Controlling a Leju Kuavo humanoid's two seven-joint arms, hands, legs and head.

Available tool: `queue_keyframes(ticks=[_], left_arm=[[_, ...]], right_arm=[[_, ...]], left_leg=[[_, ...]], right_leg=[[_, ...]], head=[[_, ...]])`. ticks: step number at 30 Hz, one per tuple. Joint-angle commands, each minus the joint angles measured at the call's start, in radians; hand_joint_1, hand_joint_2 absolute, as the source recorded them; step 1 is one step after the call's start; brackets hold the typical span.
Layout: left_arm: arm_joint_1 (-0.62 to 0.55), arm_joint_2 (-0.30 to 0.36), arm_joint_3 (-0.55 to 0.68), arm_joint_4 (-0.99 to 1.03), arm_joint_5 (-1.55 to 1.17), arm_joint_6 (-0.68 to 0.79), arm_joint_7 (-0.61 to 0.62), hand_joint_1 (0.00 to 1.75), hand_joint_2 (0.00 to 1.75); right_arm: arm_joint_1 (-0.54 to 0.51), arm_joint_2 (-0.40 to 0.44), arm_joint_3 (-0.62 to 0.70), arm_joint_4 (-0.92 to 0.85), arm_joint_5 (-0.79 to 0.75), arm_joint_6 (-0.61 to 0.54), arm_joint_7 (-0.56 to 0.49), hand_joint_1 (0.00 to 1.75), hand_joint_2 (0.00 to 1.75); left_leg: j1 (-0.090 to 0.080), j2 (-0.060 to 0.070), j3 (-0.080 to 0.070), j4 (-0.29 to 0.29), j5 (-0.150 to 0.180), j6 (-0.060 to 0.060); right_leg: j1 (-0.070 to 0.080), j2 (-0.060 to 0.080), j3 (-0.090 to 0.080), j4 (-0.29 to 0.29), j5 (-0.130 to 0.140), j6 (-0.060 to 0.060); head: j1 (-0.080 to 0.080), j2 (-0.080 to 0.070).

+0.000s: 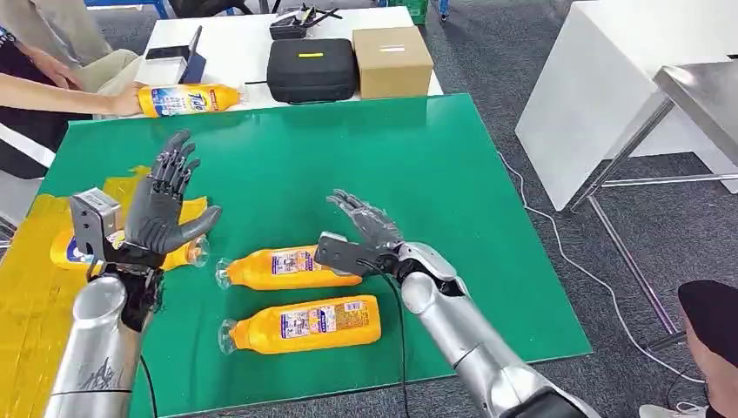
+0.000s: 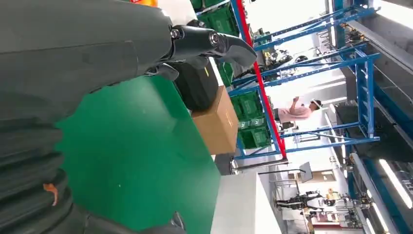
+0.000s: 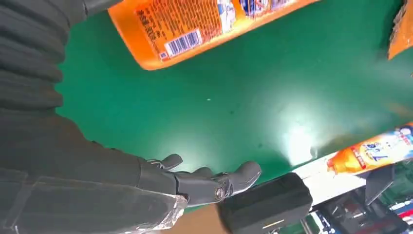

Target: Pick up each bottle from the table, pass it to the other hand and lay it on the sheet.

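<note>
Both empty, fingers spread: left hand raised above the yellow sheet, right hand just beside the nearer-middle bottle; second bottle close by, so risk of nudging or rolling either on the desk.

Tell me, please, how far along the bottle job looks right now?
One bottle already lies on the yellow sheet. Both the left hand and right hand are empty. Two bottles remain on the green table; a person holds another.
</note>
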Motion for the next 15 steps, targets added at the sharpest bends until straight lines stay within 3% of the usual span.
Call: queue_keyframes(ticks=[1, 5, 15], left_arm=[[-0.018, 0.014, 0.032, 0.089, 0.012, 0.010, -0.006, 0.00, 1.75], [-0.022, 0.014, 0.044, 0.106, 0.018, 0.011, -0.008, 0.00, 1.75], [-0.017, 0.009, 0.066, 0.128, 0.015, 0.017, -0.007, 0.00, 1.75]], right_arm=[[0.013, -0.040, 0.156, -0.043, -0.016, 0.018, -0.005, 0.00, 1.75], [0.020, -0.049, 0.189, -0.058, 0.000, 0.013, 0.013, 0.00, 1.75], [-0.039, -0.033, 0.215, 0.102, -0.036, -0.001, 0.045, 0.00, 1.75]], left_leg=[[0.000, 0.001, 0.003, -0.001, -0.001, -0.001], [0.000, 0.000, 0.002, -0.001, 0.000, -0.001], [0.000, 0.002, 0.004, -0.002, 0.000, -0.002]], right_leg=[[0.000, 0.000, 0.002, -0.001, 0.000, 0.000], [0.000, -0.001, 0.002, -0.001, -0.001, 0.000], [0.000, 0.000, 0.004, -0.002, 0.000, 0.000]], head=[[0.000, 0.000], [0.000, 0.000], [0.000, 0.000]])
